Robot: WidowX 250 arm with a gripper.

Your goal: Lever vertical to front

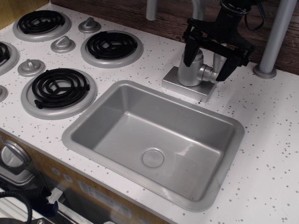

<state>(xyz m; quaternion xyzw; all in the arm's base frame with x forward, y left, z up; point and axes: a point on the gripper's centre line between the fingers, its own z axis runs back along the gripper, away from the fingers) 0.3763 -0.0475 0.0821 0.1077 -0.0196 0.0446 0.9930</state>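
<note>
A black gripper (209, 63) hangs over the tap at the far side of the sink, its two fingers spread apart with one dark pad (189, 52) left of the tap body (192, 70) and the other to the right of the side pivot. The fingers straddle the faucet without clearly clamping anything. The lever (218, 60) is the short silver bar rising from the round pivot on the tap body's right side; it stands roughly upright between the fingers, partly hidden by the right one. The tap body sits on one oblong silver base plate (187, 86) on the white speckled counter (271, 140). One grey rectangular sink (154, 140) with a round drain lies just near of the base. To the left are three fully visible black coil burners (58, 88), parts of others at the edge, and four silver stove knobs (63, 44). One grey post (275, 42) stands at far right.
</note>
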